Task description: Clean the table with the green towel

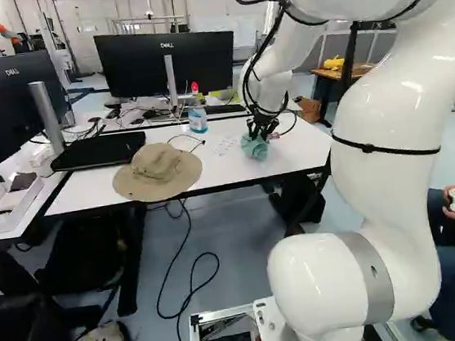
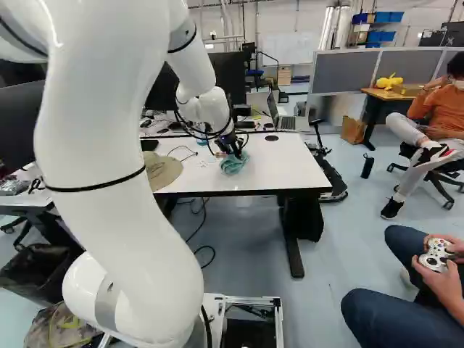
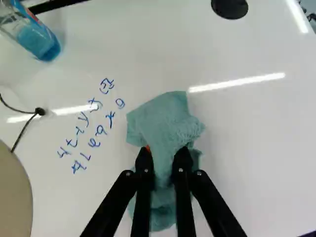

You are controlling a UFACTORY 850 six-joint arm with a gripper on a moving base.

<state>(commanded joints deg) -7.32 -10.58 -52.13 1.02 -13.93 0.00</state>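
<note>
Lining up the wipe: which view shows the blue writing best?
The wrist view: it looks down on the writing closely enough to show two rows of separate characters beside the towel. The left base view shows only small, faint marks by the towel; the right base view, just faint specks.

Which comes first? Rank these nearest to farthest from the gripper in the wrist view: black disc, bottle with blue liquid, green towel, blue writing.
1. Green towel: held in the gripper.
2. Blue writing: beside the towel, on the bottle's side.
3. Bottle with blue liquid, beyond the writing, and black disc, ahead of the gripper: too close to call.
</note>
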